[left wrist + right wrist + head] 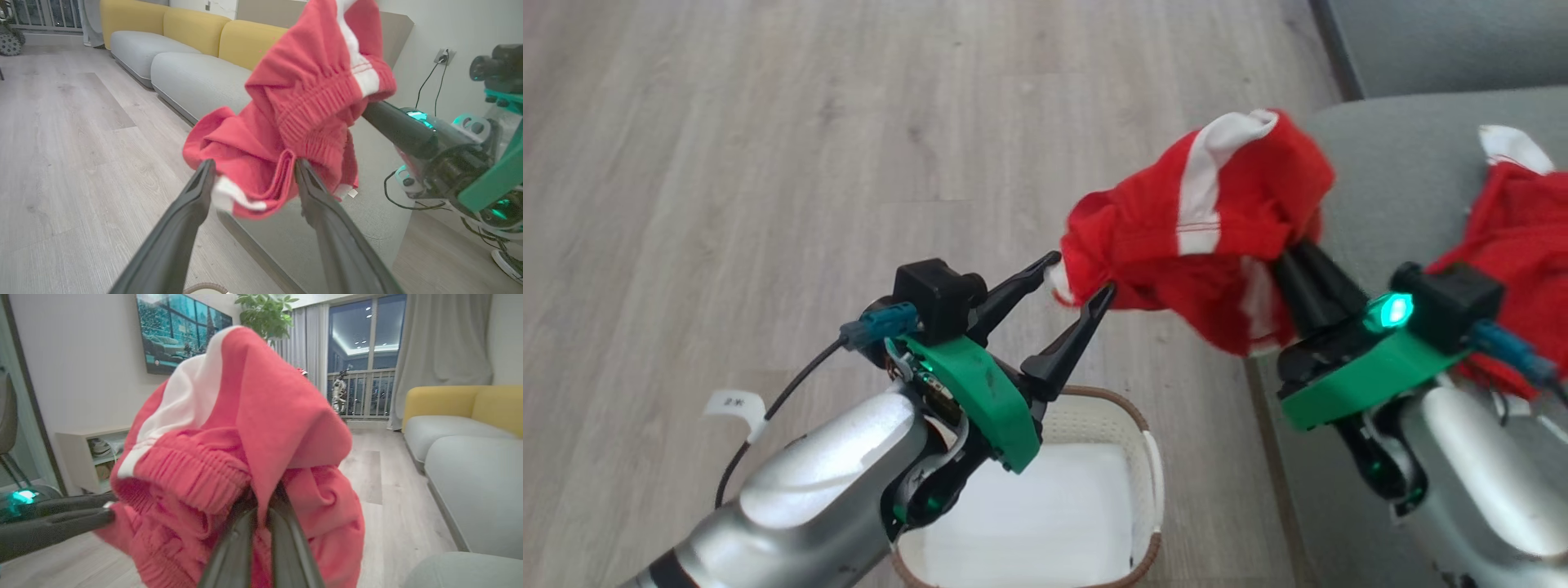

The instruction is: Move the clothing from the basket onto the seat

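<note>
With left end effector spread apart and right end effector clamped on the clothing, its hem may snag left's fingers or drop short of the seat at 3 o'clock.

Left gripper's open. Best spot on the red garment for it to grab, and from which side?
Take the white-trimmed hem fold at the red garment's left end, coming from the robot's left. It hangs loose and thin, farthest from the right gripper's pinch, and sits between the open left gripper's fingers.
</note>
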### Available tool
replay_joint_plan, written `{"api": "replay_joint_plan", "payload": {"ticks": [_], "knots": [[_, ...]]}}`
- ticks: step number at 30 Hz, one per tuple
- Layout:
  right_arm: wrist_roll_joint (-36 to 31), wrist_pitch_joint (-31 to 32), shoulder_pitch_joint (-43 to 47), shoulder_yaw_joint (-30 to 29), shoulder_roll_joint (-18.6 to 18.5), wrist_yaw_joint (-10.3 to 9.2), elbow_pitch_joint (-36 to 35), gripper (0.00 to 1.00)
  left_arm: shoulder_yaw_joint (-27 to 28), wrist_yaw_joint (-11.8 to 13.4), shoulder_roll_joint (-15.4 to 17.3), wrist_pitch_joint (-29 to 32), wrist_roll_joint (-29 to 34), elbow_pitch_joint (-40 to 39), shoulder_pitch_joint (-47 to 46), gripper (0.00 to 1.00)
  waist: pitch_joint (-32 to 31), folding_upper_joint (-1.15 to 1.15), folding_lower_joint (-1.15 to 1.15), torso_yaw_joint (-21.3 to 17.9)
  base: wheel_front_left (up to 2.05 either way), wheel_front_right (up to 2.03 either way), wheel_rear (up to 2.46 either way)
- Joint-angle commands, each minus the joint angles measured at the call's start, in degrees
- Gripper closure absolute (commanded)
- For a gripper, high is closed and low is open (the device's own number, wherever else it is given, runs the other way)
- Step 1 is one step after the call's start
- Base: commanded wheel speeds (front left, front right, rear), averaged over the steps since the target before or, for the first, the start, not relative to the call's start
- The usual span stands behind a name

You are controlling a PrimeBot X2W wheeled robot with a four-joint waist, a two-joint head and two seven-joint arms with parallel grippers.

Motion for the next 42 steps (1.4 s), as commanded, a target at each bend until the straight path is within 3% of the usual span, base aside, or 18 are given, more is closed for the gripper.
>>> {"api": "replay_joint_plan", "payload": {"ticks": [1, 12, 24, 42], "knots": [[-0.4, -0.6, -0.7, -0.6, -0.6, -0.02, -2.5, 1.00, 2.5, 0.3, 1.4, -0.5, 0.2, -1.7, -2.3, 0.00, 0.2, 0.00, 0.00, -1.3, 0.00, 0.00, 0.00], [-1.4, -0.6, 2.5, -7.0, -2.1, -0.02, -6.2, 1.00, 1.7, 0.4, 1.7, -3.7, 3.3, -2.3, -2.0, 0.00, 1.3, 0.00, 0.00, -9.3, 0.00, 0.00, 0.00], [-1.5, -0.6, 6.3, -12.1, -0.2, -0.02, -11.1, 1.00, 1.3, 0.0, 2.5, -6.7, 9.4, 0.8, -0.5, 0.00, 3.0, 0.00, 0.00, -17.7, 0.00, 0.00, 0.00], [-2.7, -0.6, 8.4, -15.6, 1.1, -0.02, -15.4, 1.00, 1.8, -1.1, 1.4, -7.0, 9.8, 3.8, 0.1, 0.00, 4.8, 0.00, 0.00, -27.0, 0.00, 0.00, 0.00]]}}
